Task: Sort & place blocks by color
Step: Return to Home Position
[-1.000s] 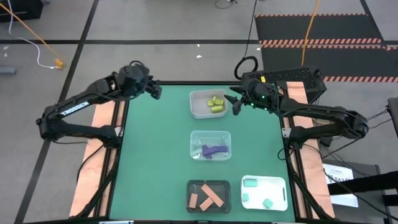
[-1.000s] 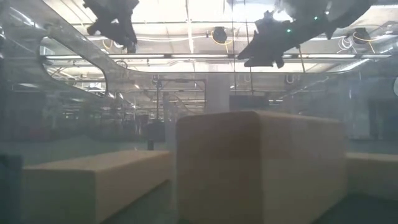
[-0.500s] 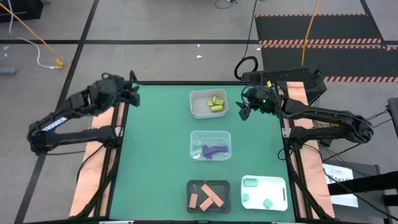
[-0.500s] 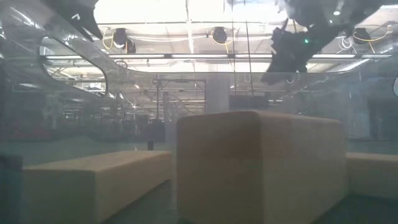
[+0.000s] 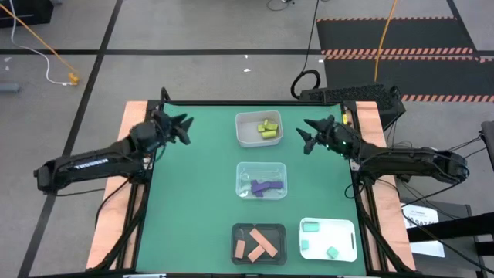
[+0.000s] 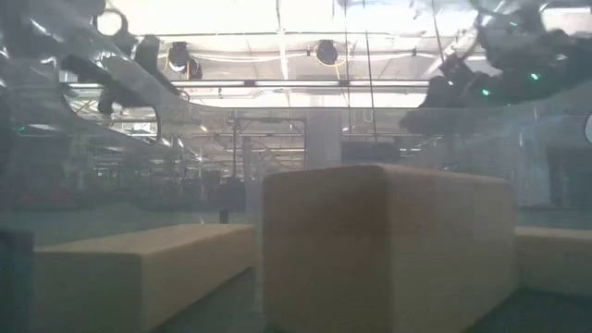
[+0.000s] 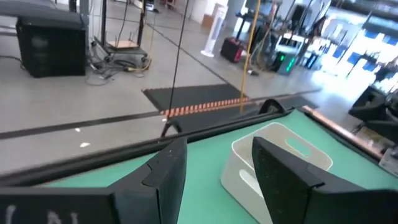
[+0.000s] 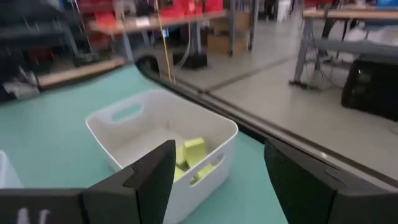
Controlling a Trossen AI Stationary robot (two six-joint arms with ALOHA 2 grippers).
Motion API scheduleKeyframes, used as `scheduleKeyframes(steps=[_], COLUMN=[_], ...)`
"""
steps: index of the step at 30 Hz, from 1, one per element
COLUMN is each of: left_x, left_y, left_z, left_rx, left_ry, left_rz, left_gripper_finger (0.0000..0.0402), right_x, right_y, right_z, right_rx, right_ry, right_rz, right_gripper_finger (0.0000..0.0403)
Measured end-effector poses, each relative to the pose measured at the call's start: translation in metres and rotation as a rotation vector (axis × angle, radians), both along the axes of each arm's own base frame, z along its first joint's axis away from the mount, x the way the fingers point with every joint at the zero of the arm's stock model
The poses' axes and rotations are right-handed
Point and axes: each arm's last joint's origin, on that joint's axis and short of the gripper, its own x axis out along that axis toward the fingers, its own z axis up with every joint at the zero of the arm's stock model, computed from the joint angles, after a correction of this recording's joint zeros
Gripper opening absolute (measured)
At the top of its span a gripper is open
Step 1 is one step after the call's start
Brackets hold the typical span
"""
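**Both grippers hang open and empty over the table's upper corners, with the blocks sorted into four containers.**

The high view shows the left gripper (image 5: 185,129) at upper left and the right gripper (image 5: 303,135) at upper right, fingers apart. It alone shows every container on the green table (image 5: 193,201). Yellow-green blocks (image 5: 268,129) lie in the pale bin (image 5: 242,133) at top centre and purple blocks (image 5: 265,187) in the clear bin (image 5: 243,171) mid-frame. Pink blocks (image 5: 258,244) fill the black tray (image 5: 235,232) at the bottom, beside mint blocks (image 5: 310,227) in the white tray (image 5: 340,232). The right wrist view sees only the yellow-green blocks. The left wrist view shows that bin but no blocks.
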Motion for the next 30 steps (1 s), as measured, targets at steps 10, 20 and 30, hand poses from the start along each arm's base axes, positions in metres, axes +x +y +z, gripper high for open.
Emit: scheduleKeyframes(steps=[10,20,30], left_x=[-0.007,-0.011,-0.011], left_y=[-0.003,-0.004,-0.004], left_z=[-0.061,-0.081,-0.081], left_rx=[-0.052,-0.133,-0.109], left_ry=[-0.153,-0.115,-0.089], left_rz=[0.014,0.044,0.042], left_gripper_finger=[0.0182,0.0182,0.0182], right_x=[-0.017,-0.017,-0.017], right_y=[0.008,0.008,0.008], right_z=[-0.020,-0.022,-0.022], right_rx=[0.032,0.045,0.044], right_ry=[-0.198,-0.175,-0.176], right_rz=[-0.018,-0.019,-0.016], right_gripper_finger=[0.0235,0.0235,0.0235])
